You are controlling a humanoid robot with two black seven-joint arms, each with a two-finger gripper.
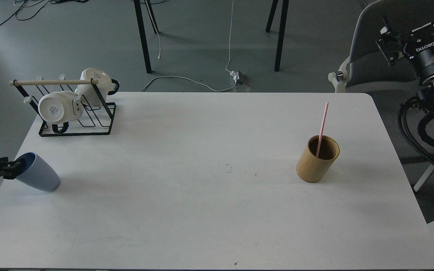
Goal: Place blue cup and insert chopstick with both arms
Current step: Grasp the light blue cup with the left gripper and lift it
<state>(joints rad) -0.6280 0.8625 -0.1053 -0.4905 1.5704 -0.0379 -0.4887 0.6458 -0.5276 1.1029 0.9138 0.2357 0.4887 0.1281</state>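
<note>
The blue cup (39, 174) sits at the table's left edge, tipped to the left with its rim toward my left gripper (13, 168). The left gripper comes in low from the left and its dark fingers close on the cup's rim. The pink chopstick (323, 122) stands leaning inside the tan bamboo cylinder (317, 162) at the right of the table. My right gripper (389, 44) is raised off the table's far right corner, well above and right of the chopstick, with its fingers spread and empty.
A black wire rack (89, 122) with two white mugs (57, 107) and a pale wooden rod stands at the back left. The white table (209, 195) has rounded corners. A grey chair (367, 49) stands behind my right arm.
</note>
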